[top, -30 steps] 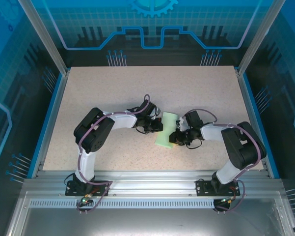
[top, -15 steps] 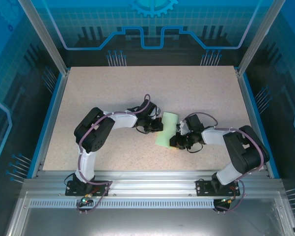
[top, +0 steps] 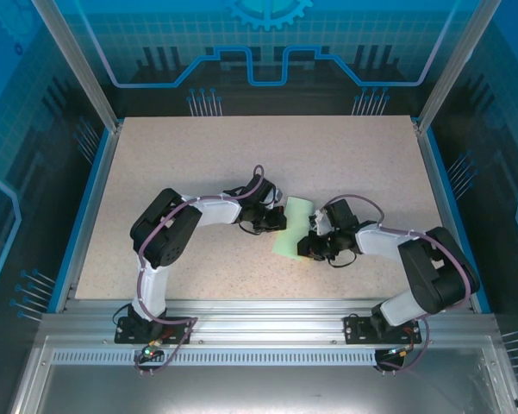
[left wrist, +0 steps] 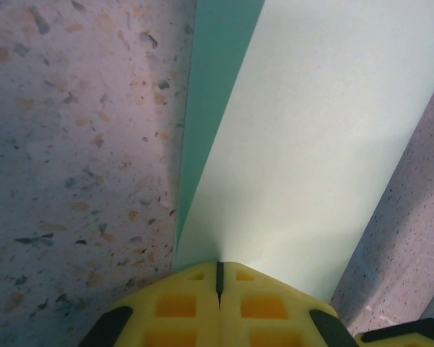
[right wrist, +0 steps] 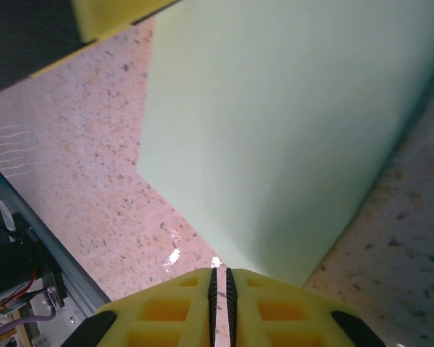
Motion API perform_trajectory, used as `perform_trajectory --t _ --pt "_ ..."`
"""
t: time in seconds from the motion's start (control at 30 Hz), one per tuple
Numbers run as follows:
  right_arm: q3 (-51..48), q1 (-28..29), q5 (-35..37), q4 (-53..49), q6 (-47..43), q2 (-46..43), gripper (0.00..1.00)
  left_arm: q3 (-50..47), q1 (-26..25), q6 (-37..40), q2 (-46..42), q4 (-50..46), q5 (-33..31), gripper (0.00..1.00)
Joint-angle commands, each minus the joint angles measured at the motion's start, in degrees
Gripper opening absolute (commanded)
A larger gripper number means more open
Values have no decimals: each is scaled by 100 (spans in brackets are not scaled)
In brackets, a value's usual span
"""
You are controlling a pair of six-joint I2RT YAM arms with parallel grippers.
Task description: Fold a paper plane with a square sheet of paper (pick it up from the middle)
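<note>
The square sheet of paper [top: 291,226], pale mint green, lies folded into a narrow strip on the table's middle, between my two grippers. My left gripper [top: 279,220] is shut, its yellow tips resting on the strip's left edge. In the left wrist view the paper [left wrist: 310,130] runs away from the closed left gripper [left wrist: 219,266], with a darker lower layer showing along its left side. My right gripper [top: 304,246] sits at the strip's near right corner. In the right wrist view the right gripper [right wrist: 219,273] leaves only a thin slit, with bare table in it, beside the paper [right wrist: 274,123].
The speckled beige table [top: 198,155] has raised blue edges left and right, and an aluminium rail [top: 259,315] along the near side. A yellow finger of the left gripper [right wrist: 115,18] shows at the top left of the right wrist view.
The right arm's elbow has swung outward to the right, and its gripper has shifted slightly toward the strip's near corner. The left arm and the paper have stayed put.
</note>
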Motion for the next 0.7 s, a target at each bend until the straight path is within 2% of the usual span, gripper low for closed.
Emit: perform_trajectory --t 0.0,0.3,0.5,0.67 --pt "-122 91 -147 -44 29 -2 15 -44 -56 167 300 -484 -196 0" --pt "-195 77 -75 109 27 605 13 -43 -60 176 304 -489 -179 0" --pt "-67 -267 -23 -206 -16 31 13 -50 -59 193 302 -499 -178 0" --pt "235 -657 -300 -89 -110 -266 14 -35 -55 184 311 -490 -179 0"
